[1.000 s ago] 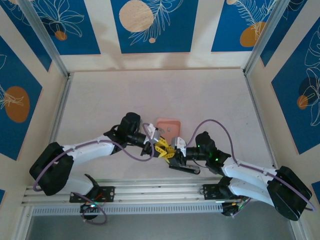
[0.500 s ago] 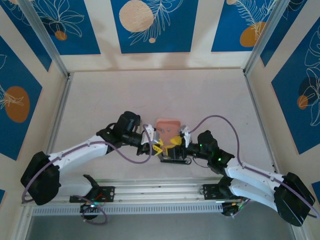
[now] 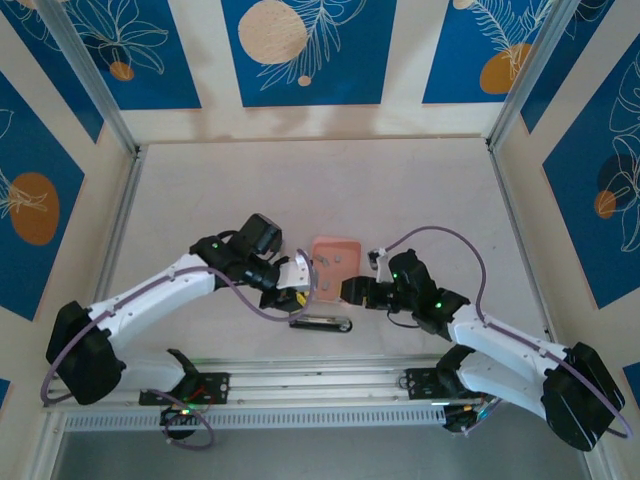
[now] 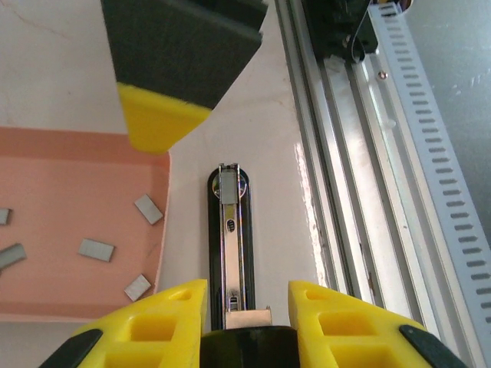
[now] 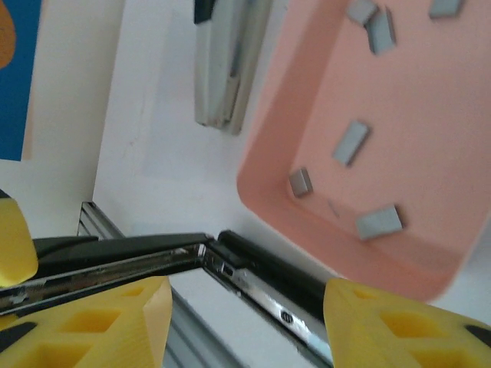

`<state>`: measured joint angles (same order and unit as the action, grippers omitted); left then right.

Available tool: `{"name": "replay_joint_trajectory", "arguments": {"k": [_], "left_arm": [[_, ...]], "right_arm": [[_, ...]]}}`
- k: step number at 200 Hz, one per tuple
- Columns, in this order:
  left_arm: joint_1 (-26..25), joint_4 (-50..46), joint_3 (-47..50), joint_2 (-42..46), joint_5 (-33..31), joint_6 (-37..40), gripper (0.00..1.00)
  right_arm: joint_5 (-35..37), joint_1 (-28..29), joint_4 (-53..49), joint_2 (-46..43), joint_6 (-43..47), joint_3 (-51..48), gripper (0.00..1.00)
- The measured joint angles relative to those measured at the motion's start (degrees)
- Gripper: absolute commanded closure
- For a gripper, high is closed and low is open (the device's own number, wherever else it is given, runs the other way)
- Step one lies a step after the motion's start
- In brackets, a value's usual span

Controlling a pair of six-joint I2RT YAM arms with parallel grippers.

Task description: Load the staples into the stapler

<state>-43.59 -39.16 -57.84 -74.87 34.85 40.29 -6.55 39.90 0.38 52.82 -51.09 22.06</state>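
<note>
Several staples (image 4: 96, 249) in tray (image 4: 61, 176), stapler (image 4: 230, 230) just beside its edge

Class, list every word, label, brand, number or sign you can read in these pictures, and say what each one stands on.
None can be read.
The stapler shows no legible brand; a small mark on its metal rail is too small to read.
The pink tray and the staples are plain.
The wall panels carry only leaf and circle pictures, no lettering.
</note>
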Motion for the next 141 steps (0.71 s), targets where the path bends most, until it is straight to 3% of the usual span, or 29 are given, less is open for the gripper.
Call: {"name": "replay_joint_trajectory", "arguments": {"k": [22, 35, 46, 141], "left_arm": [[-1.2, -1.92, -1.09, -2.78, -1.77, 0.31, 0.78], [-2.01, -2.69, -2.38, -4.04, -2.56, 0.39, 0.78], [-2.43, -3.3, -3.26, -4.85, -3.04, 0.39, 0.78], [-5.81, -5.62, -8.7, -10.84, -5.84, 0.31, 0.78]], "right_arm": [[0.2, 1.05, -3.67, -4.68, -4.35, -1.4, 0.5], [0.33, 1.14, -5.29, -7.93, -6.54, -2.84, 0.6], [0.31, 1.11, -6.4, -10.08, -9.01, -4.2, 0.63], [-9.07, -1.25, -4.76, -7.43, -15.52, -8.96, 0.58]]}}
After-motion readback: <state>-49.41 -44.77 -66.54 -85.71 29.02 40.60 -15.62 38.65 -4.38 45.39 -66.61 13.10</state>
